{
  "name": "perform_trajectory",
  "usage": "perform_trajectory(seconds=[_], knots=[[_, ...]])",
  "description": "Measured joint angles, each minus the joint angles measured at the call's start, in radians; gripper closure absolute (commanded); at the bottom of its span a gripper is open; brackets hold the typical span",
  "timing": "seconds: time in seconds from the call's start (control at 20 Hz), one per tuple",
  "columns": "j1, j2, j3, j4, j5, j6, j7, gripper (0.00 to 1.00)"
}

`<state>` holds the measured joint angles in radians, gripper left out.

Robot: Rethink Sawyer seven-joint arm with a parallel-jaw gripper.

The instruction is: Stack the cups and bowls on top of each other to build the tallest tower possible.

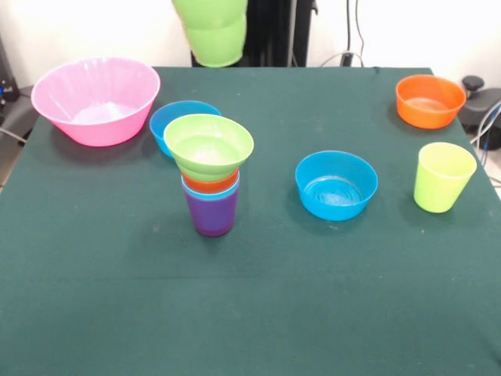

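**Front view: the tower sits left of centre on your green table**

Nearest you lies a bare stretch of dark green cloth (258, 313). Next comes the tower (210, 174): purple cup at the base, light blue and orange nested above, the ridged green bowl on top. Right of it you have a blue bowl (336, 185) and a yellow-green cup (443, 177). Behind the tower is a second blue bowl (178, 119), the pink bowl (95, 99) at far left, the orange bowl (429, 100) at far right. A stepped green cup (211, 30) hangs above the far edge; you cannot tell what the fingers are doing. A pale wall and cables lie beyond.
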<state>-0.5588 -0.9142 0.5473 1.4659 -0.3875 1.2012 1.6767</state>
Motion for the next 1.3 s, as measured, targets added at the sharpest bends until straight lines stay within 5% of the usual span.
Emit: perform_trajectory(seconds=[1.3], knots=[[0.041,-0.019,-0.122,0.230,0.010,-0.242,0.075,1.00]])
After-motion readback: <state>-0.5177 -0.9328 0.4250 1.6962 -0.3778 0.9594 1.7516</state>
